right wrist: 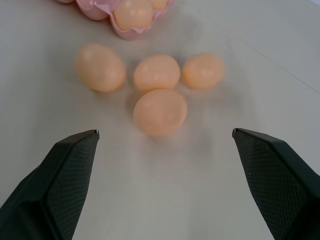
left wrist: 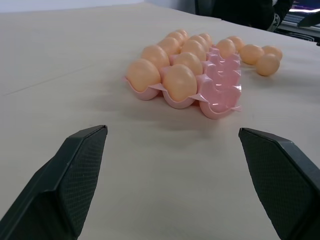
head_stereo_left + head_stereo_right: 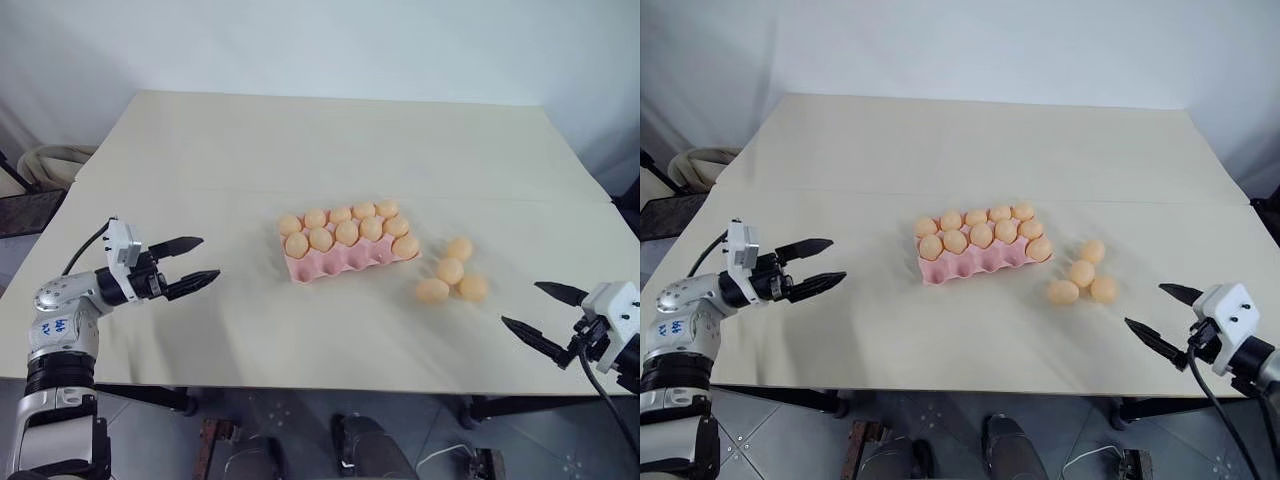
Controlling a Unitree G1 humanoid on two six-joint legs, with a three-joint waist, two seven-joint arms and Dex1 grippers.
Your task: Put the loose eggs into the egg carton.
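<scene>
- Fingers of left gripper (image 3: 188,264) and right gripper (image 3: 538,310) spread wide, grasping nothing.
- Right wrist view: four loose eggs (image 1: 159,93) clustered on table (image 3: 330,150), beside egg carton (image 3: 345,258).
- Left wrist view: carton's right-hand row mostly vacant.

- Small blue markings are showing on the silver-grey casing of the robot's left forearm (image 3: 57,325), but they are proving too small to read.
- No other text, label, brand or number is showing legibly.
</scene>
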